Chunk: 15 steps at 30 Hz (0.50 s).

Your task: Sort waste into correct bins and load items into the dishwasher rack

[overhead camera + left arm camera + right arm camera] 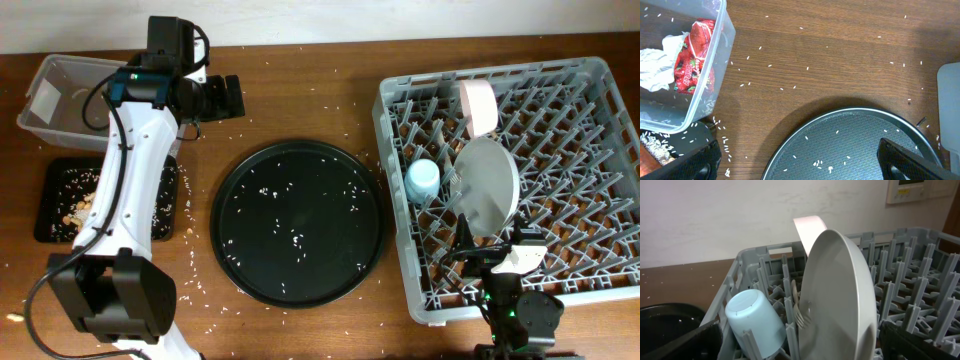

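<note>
The grey dishwasher rack [600, 90] holds the light blue cup [422, 180], the grey-white plate [488, 188] standing on edge, the pink bowl [478, 105] and the white fork [799, 312] beside the plate. My right gripper [495, 240] is open at the rack's front edge, just short of the plate [840, 295] and cup [752, 320]. My left gripper [225, 95] is open and empty above the table between the clear tub [60, 95] and the round tray. The tub holds the white tissue [655, 70] and red wrapper [692, 60].
The shallow black tray [60, 200] with rice and brown scraps lies in front of the tub. The large round black tray [297, 220] in the middle carries scattered rice grains. Loose rice [770, 65] dots the wooden table around both.
</note>
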Motion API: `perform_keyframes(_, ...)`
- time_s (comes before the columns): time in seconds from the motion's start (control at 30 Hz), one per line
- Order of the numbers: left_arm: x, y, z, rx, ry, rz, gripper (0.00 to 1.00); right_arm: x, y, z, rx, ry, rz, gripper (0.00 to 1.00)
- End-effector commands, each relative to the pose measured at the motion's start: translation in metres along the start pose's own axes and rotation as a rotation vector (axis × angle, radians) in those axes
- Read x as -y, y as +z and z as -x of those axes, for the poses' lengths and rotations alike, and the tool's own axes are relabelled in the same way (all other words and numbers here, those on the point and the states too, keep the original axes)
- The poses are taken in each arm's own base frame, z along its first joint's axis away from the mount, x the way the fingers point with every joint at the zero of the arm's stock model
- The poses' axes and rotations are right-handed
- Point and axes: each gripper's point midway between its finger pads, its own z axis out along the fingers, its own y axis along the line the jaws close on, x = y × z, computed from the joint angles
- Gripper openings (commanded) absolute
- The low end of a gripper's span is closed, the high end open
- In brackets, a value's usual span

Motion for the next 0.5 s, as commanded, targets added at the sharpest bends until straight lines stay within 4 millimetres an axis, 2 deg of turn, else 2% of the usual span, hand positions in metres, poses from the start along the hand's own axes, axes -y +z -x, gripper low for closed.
perform_keyframes(0.0, -0.002, -0.004, 0.003, 0.012, 0.012, 0.005, 0.99, 0.0, 0.0, -0.001, 0.007, 0.003, 0.002, 0.98)
perform_keyframes(0.07, -0.002, -0.011, 0.003, 0.018, 0.012, 0.004, 0.99, 0.0, 0.0, -0.001, 0.007, 0.003, 0.002, 0.98)
perform_keyframes(0.17, -0.004, -0.04, 0.013, 0.107, 0.033, 0.017, 0.99, 0.0, 0.0, -0.001, 0.007, 0.003, 0.002, 0.98)
perform_keyframes(0.2, -0.002, -0.054, 0.02, 0.192, 0.098, 0.006, 0.99, 0.0, 0.0, -0.001, 0.007, 0.003, 0.002, 0.98)
perform_keyframes(0.27, -0.001, -0.068, 0.022, 0.307, 0.17, -0.005, 0.99, 0.0, 0.0, -0.001, 0.007, 0.003, 0.002, 0.98)
perform_keyframes(0.3, 0.0, -0.074, 0.014, 0.372, 0.202, -0.016, 0.99, 0.0, 0.0, -0.001, 0.007, 0.003, 0.002, 0.98)
perform_keyframes(0.33, -0.005, -0.08, -0.002, 0.441, 0.214, -0.018, 0.99, 0.0, 0.0, -0.001, 0.007, 0.003, 0.002, 0.98)
perform_keyframes(0.37, -0.014, -0.084, -0.027, 0.52, 0.246, -0.006, 0.99, 0.0, 0.0, -0.001, 0.007, 0.003, 0.002, 0.98)
perform_keyframes(0.47, -0.039, -0.086, -0.074, 0.635, 0.227, 0.022, 0.99, 0.0, 0.0, -0.001, 0.007, 0.003, 0.002, 0.98)
